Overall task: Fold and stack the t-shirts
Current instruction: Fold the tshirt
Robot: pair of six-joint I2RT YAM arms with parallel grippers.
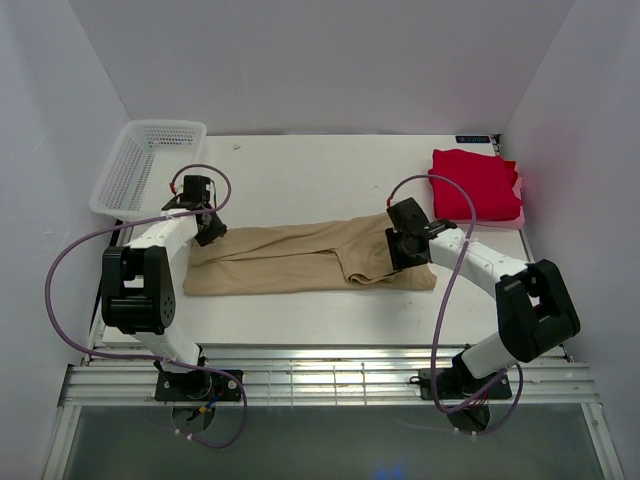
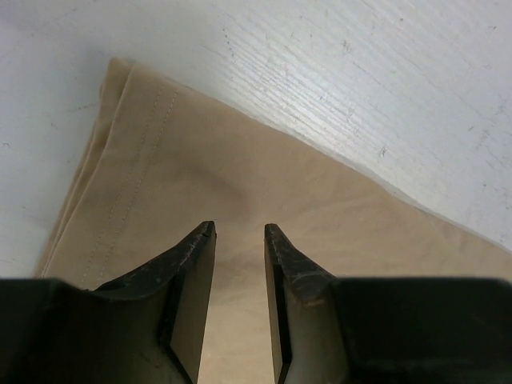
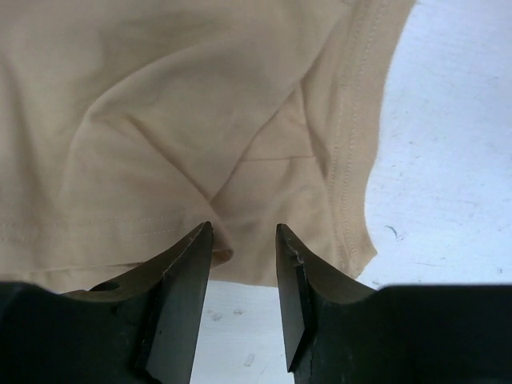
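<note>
A tan-beige t-shirt point(image 1: 290, 262) lies folded into a long strip across the middle of the table. My left gripper point(image 1: 208, 226) hovers over its left end, open, with only cloth showing below the gap point(image 2: 240, 228). The hemmed corner of the tan t-shirt point(image 2: 132, 160) lies flat ahead of it. My right gripper point(image 1: 405, 243) stands open above the strip's right end point(image 3: 244, 226), nothing between its fingers. The sleeve and hem of the tan t-shirt point(image 3: 200, 120) spread out beyond them. A bright red t-shirt point(image 1: 474, 185) sits folded at the back right.
A white mesh basket point(image 1: 148, 166) stands at the back left corner. White walls close in the table on three sides. Purple cables loop from both arms. A metal rail point(image 1: 320, 385) runs along the near edge.
</note>
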